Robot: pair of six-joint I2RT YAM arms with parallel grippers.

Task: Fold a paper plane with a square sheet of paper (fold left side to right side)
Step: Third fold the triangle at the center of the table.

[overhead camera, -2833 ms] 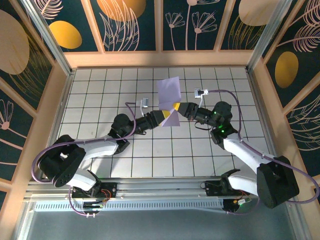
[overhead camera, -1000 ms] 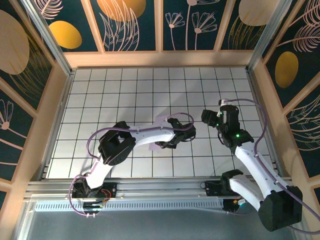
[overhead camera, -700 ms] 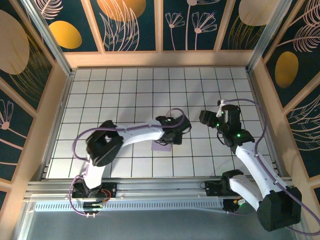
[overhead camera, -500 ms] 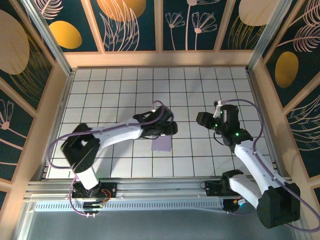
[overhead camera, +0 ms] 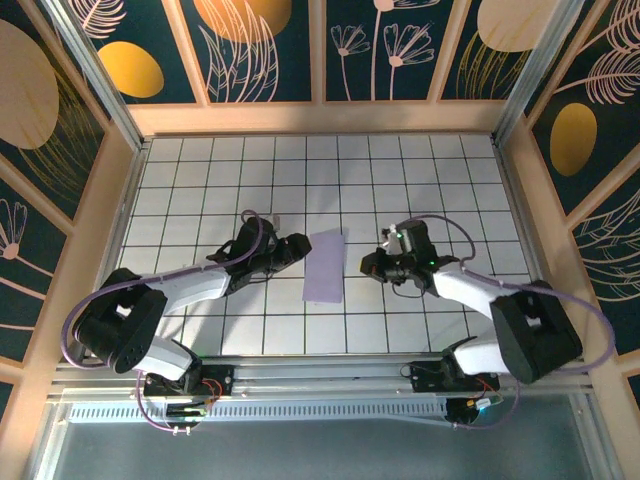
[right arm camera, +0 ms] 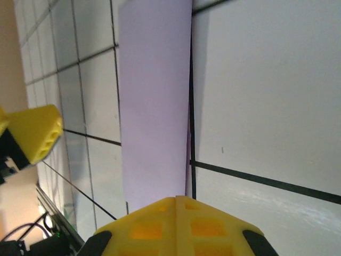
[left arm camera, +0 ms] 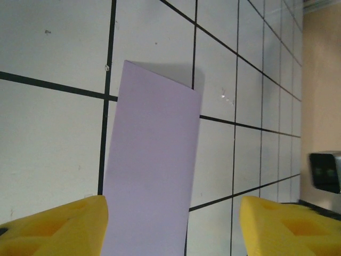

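Observation:
The square sheet of paper (overhead camera: 326, 266) lies flat on the tiled table as a narrow lavender rectangle, folded in half lengthwise. My left gripper (overhead camera: 298, 246) sits low just left of it, open. In the left wrist view its yellow fingers (left arm camera: 53, 226) stand wide apart, and the sheet (left arm camera: 152, 170) runs away from between them untouched. My right gripper (overhead camera: 366, 266) is just right of the sheet, shut with nothing in it. In the right wrist view its closed tips (right arm camera: 178, 213) point at the sheet's (right arm camera: 154, 101) right long edge.
White tiled table (overhead camera: 200, 190) with wood-framed, dark patterned walls at the back and sides. The two arms face each other across the sheet, a tile or so apart. The left gripper's finger (right arm camera: 37, 130) shows in the right wrist view, and the right wrist's camera housing (left arm camera: 326, 170) in the left one.
My left arm swung back from over the sheet to its left side and opened wider. My right arm came down and in toward the sheet's right edge and shut. The sheet now lies uncovered.

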